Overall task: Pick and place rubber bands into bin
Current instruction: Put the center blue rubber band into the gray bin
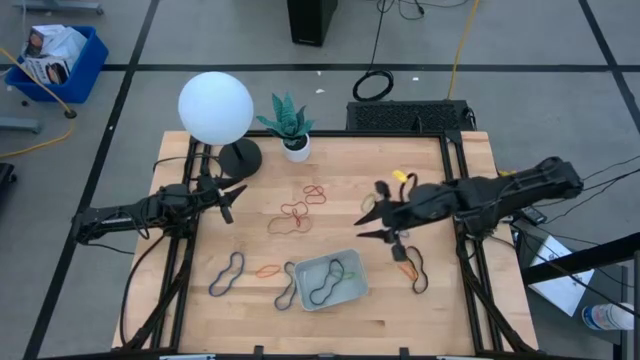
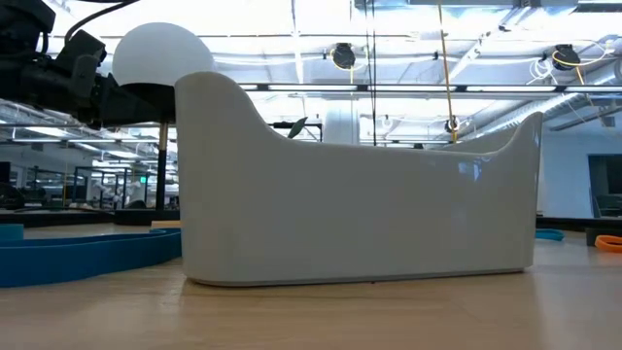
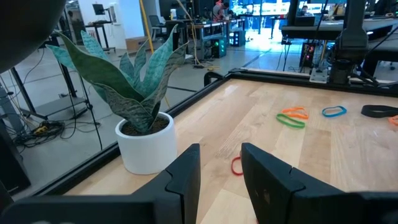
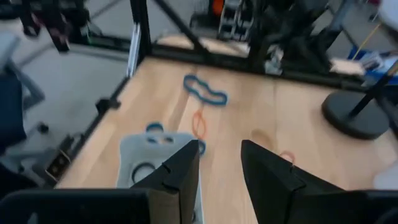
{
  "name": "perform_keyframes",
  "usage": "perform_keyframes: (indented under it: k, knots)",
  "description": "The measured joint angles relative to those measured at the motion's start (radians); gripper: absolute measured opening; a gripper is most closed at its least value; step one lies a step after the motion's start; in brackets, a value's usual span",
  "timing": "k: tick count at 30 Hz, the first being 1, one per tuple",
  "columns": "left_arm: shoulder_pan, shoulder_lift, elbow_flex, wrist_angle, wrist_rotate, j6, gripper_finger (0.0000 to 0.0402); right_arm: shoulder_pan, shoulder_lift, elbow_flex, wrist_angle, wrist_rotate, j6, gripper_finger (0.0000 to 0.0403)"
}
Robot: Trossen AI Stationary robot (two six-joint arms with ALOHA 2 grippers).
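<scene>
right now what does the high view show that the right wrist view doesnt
Only the high view shows the potted plant, the white globe lamp, and the red bands mid-table. Both views show the gap between the right gripper fingers, with nothing in it. Both show the left gripper waiting at the table's left edge, the bin holding a black band, and the blue band on the wood.

Rubber bands (image 1: 292,217) lie behind the bin (image 1: 352,262), others inside it.
</scene>
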Motion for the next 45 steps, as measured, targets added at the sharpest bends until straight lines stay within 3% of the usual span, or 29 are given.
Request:
perform_keyframes:
  k: [4, 16, 26, 33, 37, 45]
  knots:
    - [0.000, 0.000, 0.000, 0.000, 0.000, 0.000, 0.0124, -0.014, -0.035, -0.024, -0.004, 0.021, 0.005, 0.0114]
    - [0.000, 0.000, 0.000, 0.003, 0.000, 0.000, 0.0124, -0.105, -0.042, -0.171, -0.034, 0.407, 0.133, 0.0116]
    - [0.000, 0.000, -0.002, 0.101, 0.021, -0.018, 0.0124, -0.194, -0.042, -0.321, 0.051, 0.331, 0.185, 0.0116]
    - [-0.002, 0.018, 0.014, 0.305, 0.260, -0.028, 0.0124, -0.220, -0.042, -0.483, 0.344, 0.332, 0.185, 0.0115]
    - [-0.015, 0.135, 0.124, 0.206, 0.293, -0.029, 0.0124, -0.253, -0.042, -0.540, 0.445, 0.331, 0.185, 0.0114]
    - [-0.081, 0.563, 0.490, -0.154, 0.363, 0.055, 0.0124, -0.333, -0.043, -0.544, 0.453, 0.332, 0.185, 0.0114]
